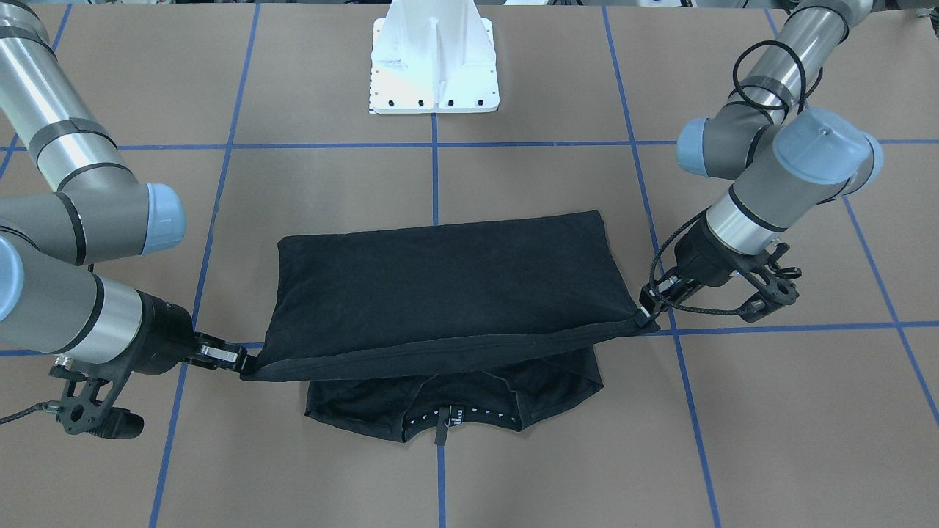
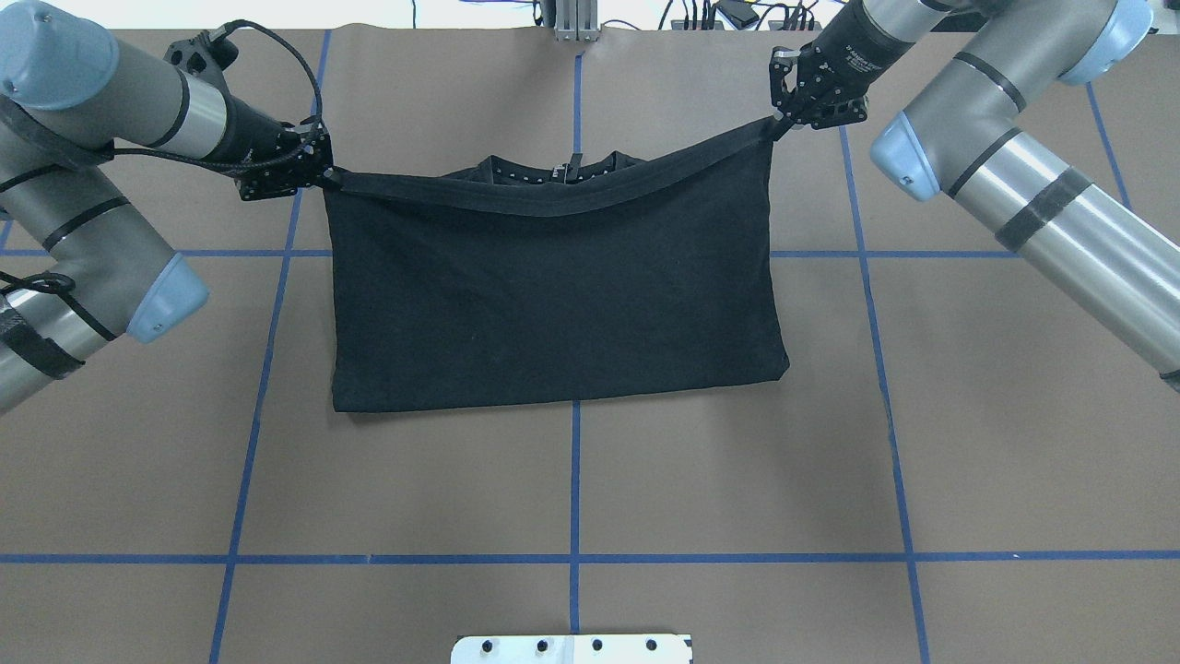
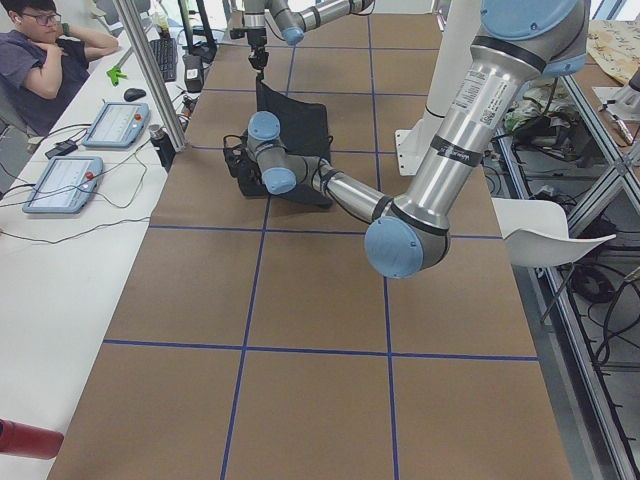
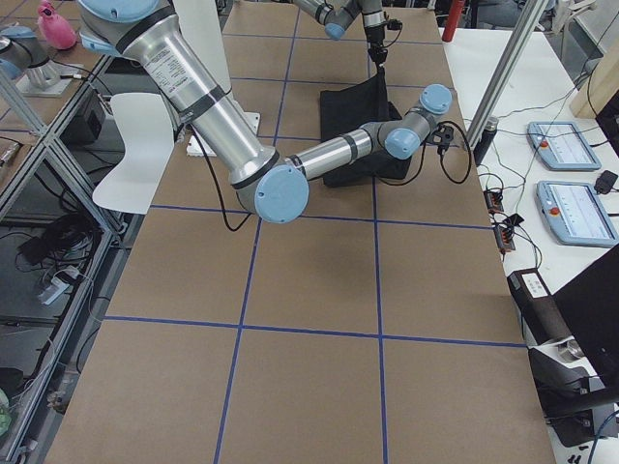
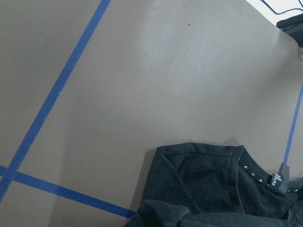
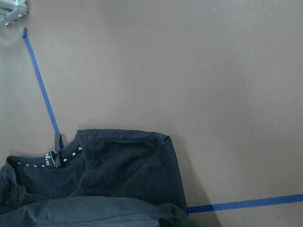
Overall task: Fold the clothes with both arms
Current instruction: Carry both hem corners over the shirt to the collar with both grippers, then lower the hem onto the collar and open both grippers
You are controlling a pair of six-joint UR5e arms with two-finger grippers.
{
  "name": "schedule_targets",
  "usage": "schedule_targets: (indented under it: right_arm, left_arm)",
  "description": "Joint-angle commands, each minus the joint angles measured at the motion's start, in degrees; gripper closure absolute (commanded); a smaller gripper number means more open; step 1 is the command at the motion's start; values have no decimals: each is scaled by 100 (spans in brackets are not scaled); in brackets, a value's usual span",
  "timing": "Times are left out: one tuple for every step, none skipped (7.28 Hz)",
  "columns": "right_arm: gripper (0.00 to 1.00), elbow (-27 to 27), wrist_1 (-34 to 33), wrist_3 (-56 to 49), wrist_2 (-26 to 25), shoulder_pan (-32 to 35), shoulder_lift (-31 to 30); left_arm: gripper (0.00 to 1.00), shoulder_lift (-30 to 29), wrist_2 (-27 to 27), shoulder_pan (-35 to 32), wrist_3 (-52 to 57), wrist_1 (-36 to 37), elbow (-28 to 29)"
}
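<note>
My left gripper (image 2: 324, 175) and right gripper (image 2: 782, 124) pinch the black T-shirt (image 2: 553, 304) by its hem corners. It lies doubled over, hem above collar.

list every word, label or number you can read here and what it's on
Nothing can be read outright.
On the neck tag of the T-shirt: white print, too small to read.
On the right arm near its wrist: white lettering, blurred.
On the left arm: a sticker, print too small to read.

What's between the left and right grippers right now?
The black T-shirt: its lifted edge spans from the left gripper to the right gripper, with the collar on the table beneath. Clearest in the overhead view.
</note>
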Motion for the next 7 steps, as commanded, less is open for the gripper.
schedule_targets:
  right_arm:
    - [100,-143,0,-9,-59,0,-2]
    - [100,-240,0,-9,-77,9,-2]
    - [100,-302,9,-9,-77,17,-11]
    - [100,-398,26,-17,-77,35,-11]
    - [100,-399,26,-9,-77,44,7]
    - [100,-399,18,0,-77,44,76]
    - [100,-399,0,35,-77,44,173]
  left_arm:
    - [100,-90,1,5,16,-10,263]
    - [100,-91,1,-3,33,-10,282]
    - [100,-91,1,5,42,-10,317]
    - [100,-91,10,6,42,-10,317]
    - [100,-117,1,6,34,-10,317]
    - [100,-169,1,6,16,-1,317]
    - [100,-179,1,6,7,-1,308]
